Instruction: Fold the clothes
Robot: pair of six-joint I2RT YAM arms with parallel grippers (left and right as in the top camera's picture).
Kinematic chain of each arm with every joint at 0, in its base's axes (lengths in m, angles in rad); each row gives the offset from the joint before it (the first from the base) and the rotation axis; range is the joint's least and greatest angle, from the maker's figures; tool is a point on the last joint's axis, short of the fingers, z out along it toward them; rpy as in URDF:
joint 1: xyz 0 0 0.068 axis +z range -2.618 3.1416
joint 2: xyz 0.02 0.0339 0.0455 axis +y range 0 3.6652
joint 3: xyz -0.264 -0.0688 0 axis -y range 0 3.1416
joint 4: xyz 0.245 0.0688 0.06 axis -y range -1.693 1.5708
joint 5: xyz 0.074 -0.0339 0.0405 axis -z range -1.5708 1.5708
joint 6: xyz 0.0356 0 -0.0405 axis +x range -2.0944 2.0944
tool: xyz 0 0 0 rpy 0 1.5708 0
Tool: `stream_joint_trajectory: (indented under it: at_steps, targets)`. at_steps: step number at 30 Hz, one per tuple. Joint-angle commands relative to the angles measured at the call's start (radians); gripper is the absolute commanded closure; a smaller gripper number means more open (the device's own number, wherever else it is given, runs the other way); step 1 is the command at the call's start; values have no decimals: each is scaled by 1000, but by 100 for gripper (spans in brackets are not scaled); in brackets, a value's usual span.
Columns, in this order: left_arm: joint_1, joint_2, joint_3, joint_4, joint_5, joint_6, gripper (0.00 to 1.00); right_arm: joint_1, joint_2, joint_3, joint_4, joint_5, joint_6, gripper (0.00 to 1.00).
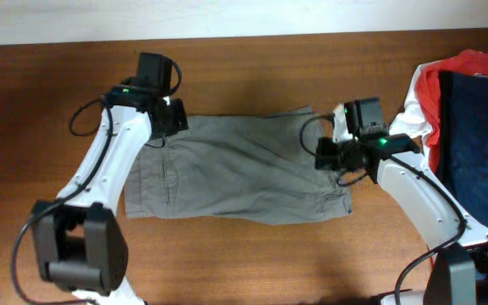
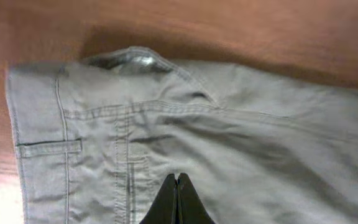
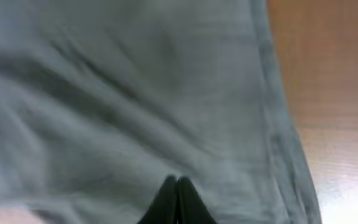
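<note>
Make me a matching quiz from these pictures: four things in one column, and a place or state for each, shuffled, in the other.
Things:
1. grey-olive shorts
2. navy garment
3. red-orange garment
4. left end effector

Places or states:
A. closed, over the waistband end
B. peeking out around a darker garment
C. spread out flat, centre of the overhead view
D. dark, lying on a brighter garment

Pairs: 1-C, 2-D, 3-B, 4-A

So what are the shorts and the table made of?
Shorts: woven cloth, probably cotton, grey-olive and matte. You can see stitched seams and soft creases. Table: reddish-brown with streaky grain and a slight shine. It looks like wood, but it could be a wood-look top; I cannot tell which.
</note>
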Motion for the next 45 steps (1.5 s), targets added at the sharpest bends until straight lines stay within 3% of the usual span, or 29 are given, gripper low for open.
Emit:
stream_joint_trajectory:
  at_steps: [1,5,9,13,16,19,20,22,24,30,31,34,36,39,42,44,45]
  targets:
    - [69,97,-2,4,-52,-12,100,22,40,14,169,22,-11,96]
    - [198,169,-2,3,-45,-37,100,23,219,14,388,24,-10,96]
    - [212,256,-2,35,-49,5,100,23,449,14,643,26,-11,96]
    - [213,353,-2,71,-135,5,100,21,455,14,639,156,-11,96]
    - [212,225,59,12,-156,34,100,21,428,60,679,40,-12,96]
    - [212,-83,96,21,-33,34,100,22,255,169,515,-232,-11,95]
    - [212,-109,96,19,-32,34,100,26,201,169,427,-309,-12,96]
    - [212,-74,69,23,-21,28,100,58,150,169,152,-433,-61,96]
    - [211,30,56,42,-21,11,100,119,170,151,-20,-399,-76,96]
    - [203,294,56,168,61,11,100,365,203,3,-68,-137,-82,96]
    - [203,306,56,182,62,11,100,412,203,-76,9,30,6,96]
    - [199,304,56,183,71,17,100,427,203,-171,106,54,126,96]
    - [199,231,57,169,69,19,100,428,203,-175,72,9,126,96]
    - [199,-37,57,166,79,19,100,426,198,-169,73,-13,124,96]
    - [199,-141,57,23,153,19,100,374,50,-53,-27,-113,91,96]
    - [200,-141,56,-193,173,19,100,269,-86,10,-135,-75,49,85]
    - [200,-141,56,-314,174,19,100,181,-142,12,-174,-27,49,28]
